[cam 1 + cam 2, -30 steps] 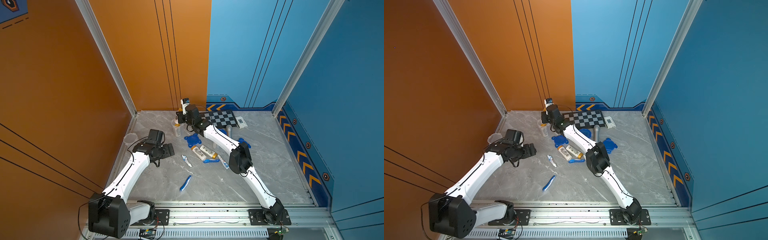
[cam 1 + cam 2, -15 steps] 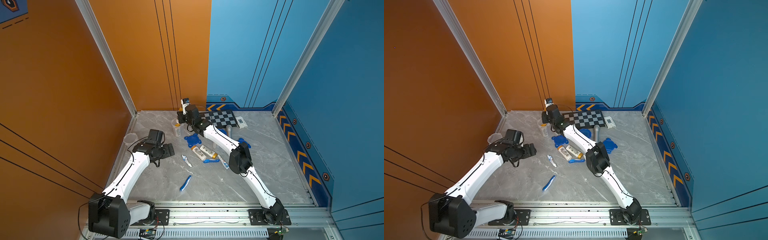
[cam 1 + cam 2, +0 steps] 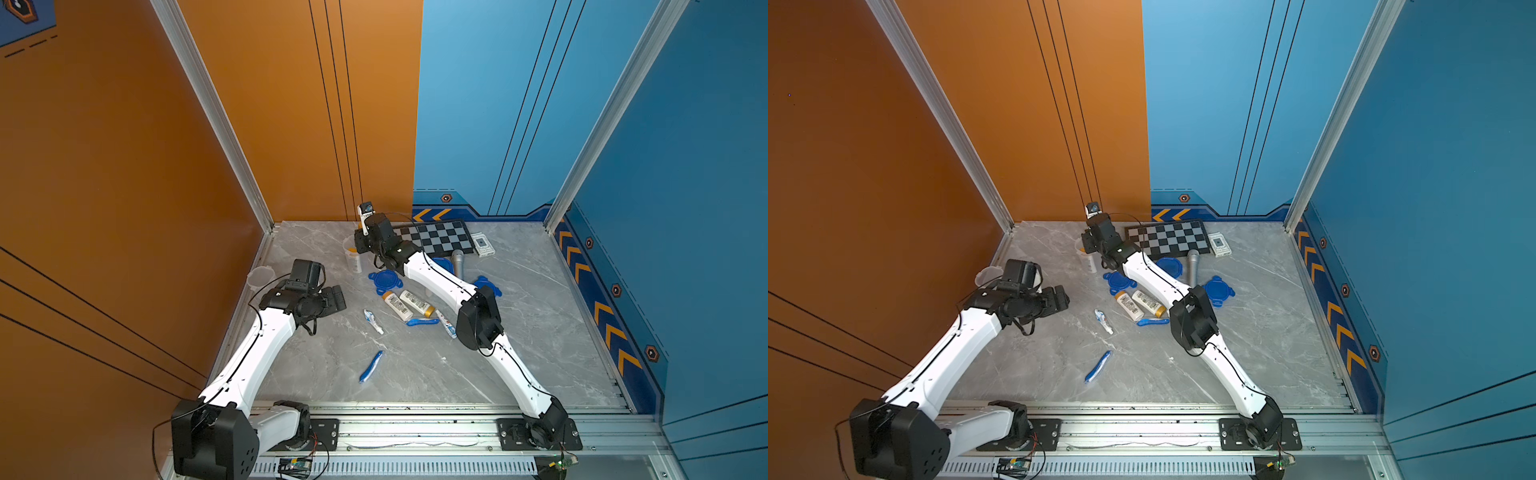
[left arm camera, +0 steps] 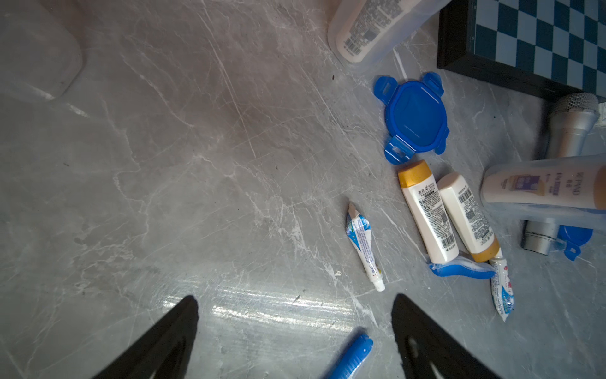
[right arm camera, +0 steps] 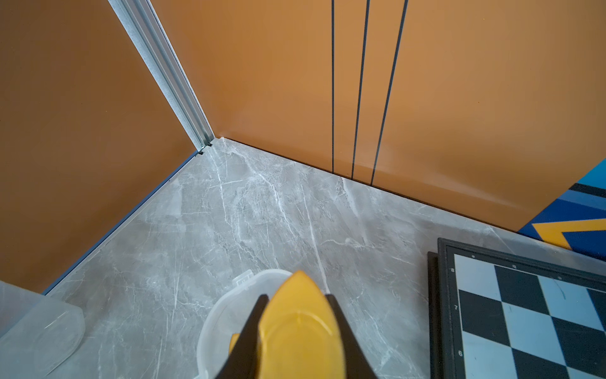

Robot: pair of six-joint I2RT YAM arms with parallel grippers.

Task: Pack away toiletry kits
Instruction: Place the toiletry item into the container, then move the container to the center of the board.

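Over marble tabletop [image 5: 229, 213], right jaws grip yellow-capped bottle [image 5: 300, 331] above clear cup [image 5: 213, 328]

White links [image 3: 266, 345], black joints [image 3: 478, 320], black cables [image 3: 266, 286]

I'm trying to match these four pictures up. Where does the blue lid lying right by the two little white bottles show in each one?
Top view: blue lid, mid-table, just behind the two white bottles.
Top view: same spot.
Left wrist view: between the chessboard's corner and the bottles.
Right wrist view: not in it.
Shared landmark: the chessboard, visible in all four.
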